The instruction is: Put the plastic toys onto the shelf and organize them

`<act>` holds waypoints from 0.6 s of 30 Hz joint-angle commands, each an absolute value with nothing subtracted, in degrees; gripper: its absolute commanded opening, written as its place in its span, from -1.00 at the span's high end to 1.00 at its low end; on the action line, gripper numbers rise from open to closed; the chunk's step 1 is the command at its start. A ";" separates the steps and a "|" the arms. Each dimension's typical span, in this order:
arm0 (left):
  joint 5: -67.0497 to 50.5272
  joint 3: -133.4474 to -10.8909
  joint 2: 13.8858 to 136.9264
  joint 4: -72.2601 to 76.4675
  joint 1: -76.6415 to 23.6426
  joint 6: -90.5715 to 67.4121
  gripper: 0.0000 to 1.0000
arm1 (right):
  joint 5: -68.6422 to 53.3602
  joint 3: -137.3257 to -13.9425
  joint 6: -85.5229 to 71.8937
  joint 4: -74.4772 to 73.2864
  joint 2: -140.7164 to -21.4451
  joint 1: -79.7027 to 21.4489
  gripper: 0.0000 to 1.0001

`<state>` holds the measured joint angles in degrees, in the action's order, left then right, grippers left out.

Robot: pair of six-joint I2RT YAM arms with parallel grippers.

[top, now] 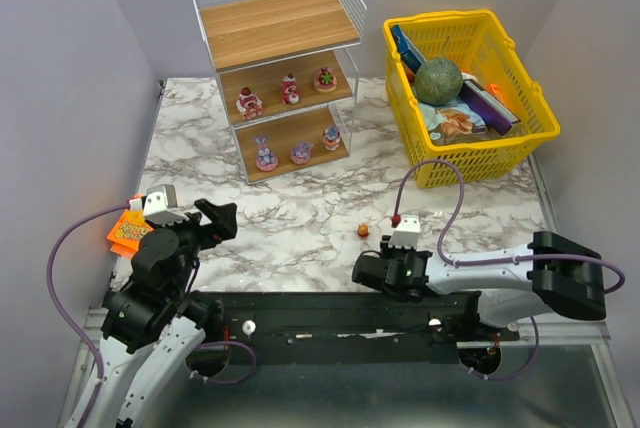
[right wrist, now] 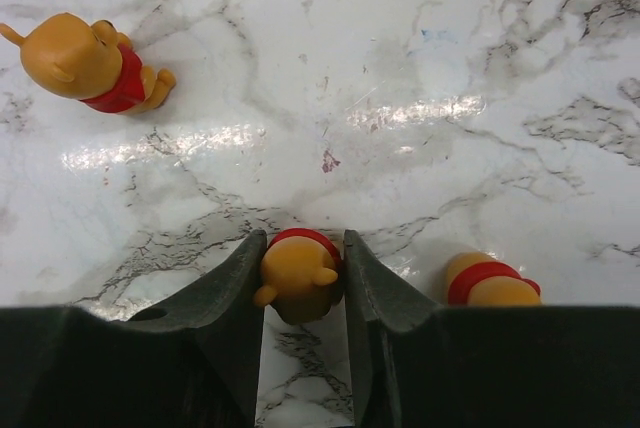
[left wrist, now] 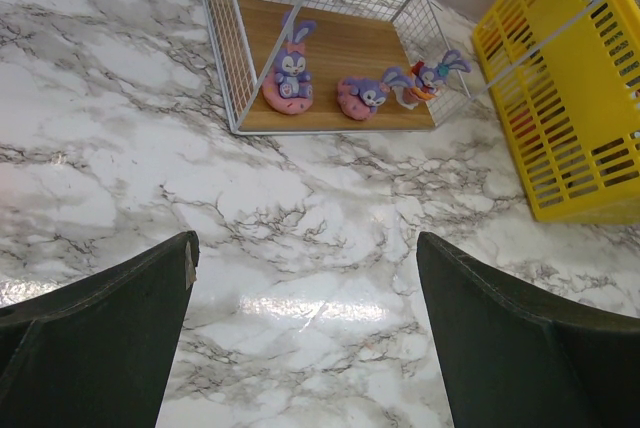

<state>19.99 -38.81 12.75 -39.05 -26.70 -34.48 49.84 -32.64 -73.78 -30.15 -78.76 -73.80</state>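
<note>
The white wire shelf (top: 280,78) stands at the back of the table. Three red-pink toys (top: 290,90) sit on its middle board and three purple toys (top: 301,153) on its bottom board (left wrist: 340,48). My right gripper (right wrist: 304,258) is low over the marble, shut on an orange-yellow toy (right wrist: 297,273) with a red collar. A second orange-yellow toy (right wrist: 90,63) lies ahead to the left, and a third (right wrist: 487,281) is just right of the jaws. My left gripper (left wrist: 305,240) hovers open and empty, facing the shelf.
A yellow lattice basket (top: 470,93) holding a green ball (top: 438,80) and packets stands at the back right. A flat orange packet (top: 127,231) lies at the left edge beside my left arm. Grey walls enclose the table.
</note>
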 commanded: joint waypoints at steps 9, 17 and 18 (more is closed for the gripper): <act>19.16 -38.32 12.66 -38.41 -26.54 -33.75 -0.98 | 51.95 -60.36 -44.06 -37.36 -67.15 -70.32 0.99; 19.07 -38.32 13.09 -38.32 -26.54 -33.66 -0.98 | 36.49 -88.92 -19.02 -30.67 -78.38 -57.85 0.99; 18.90 -38.32 13.27 -38.32 -26.54 -33.66 -0.98 | 35.08 -95.21 -17.51 -30.50 -81.70 -56.88 0.99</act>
